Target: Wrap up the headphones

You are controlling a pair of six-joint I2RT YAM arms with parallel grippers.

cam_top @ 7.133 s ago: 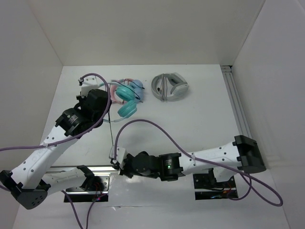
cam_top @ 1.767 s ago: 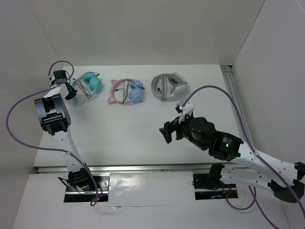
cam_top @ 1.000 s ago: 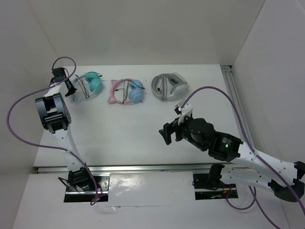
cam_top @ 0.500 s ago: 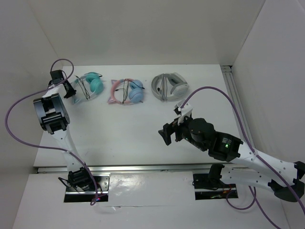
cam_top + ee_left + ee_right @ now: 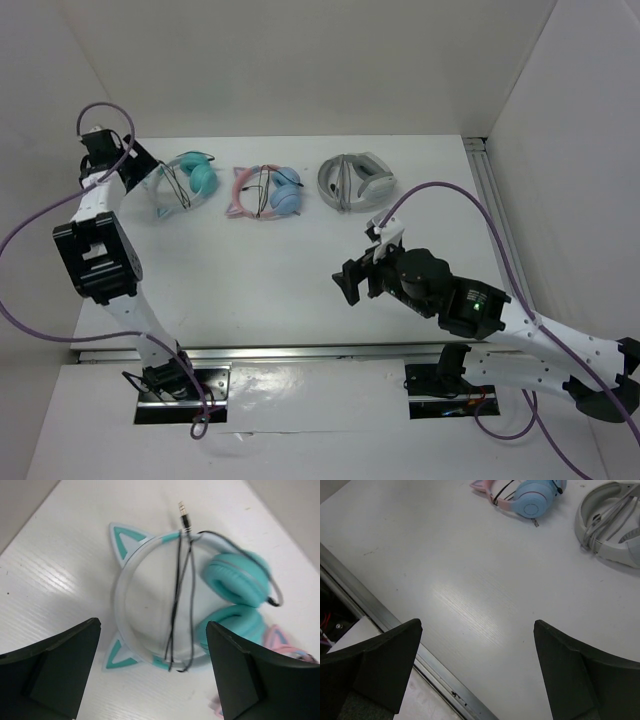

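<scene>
The teal cat-ear headphones [image 5: 187,180] lie flat at the table's back left, earcups [image 5: 235,577] folded together. Their thin black cable [image 5: 179,585] is wound across the white headband [image 5: 122,585], and the plug [image 5: 184,515] sticks out past the band. My left gripper [image 5: 140,172] hovers just left of them, open, its fingers [image 5: 65,660] apart above the headband and touching nothing [image 5: 152,625]. My right gripper [image 5: 350,282] hangs open over bare table at centre right, far from the headphones, with nothing between its fingers [image 5: 477,624].
Pink-and-blue cat-ear headphones [image 5: 265,193] lie just right of the teal pair, and grey-and-white headphones [image 5: 357,182] further right. A metal rail [image 5: 495,210] runs along the table's right side. A metal strip [image 5: 453,693] edges the near side. White walls enclose the table.
My left gripper has opened, letting go at the headband, and the arm has moved to the left and down. The teal headphones have moved further left and back. The right arm has moved to the right and up.
</scene>
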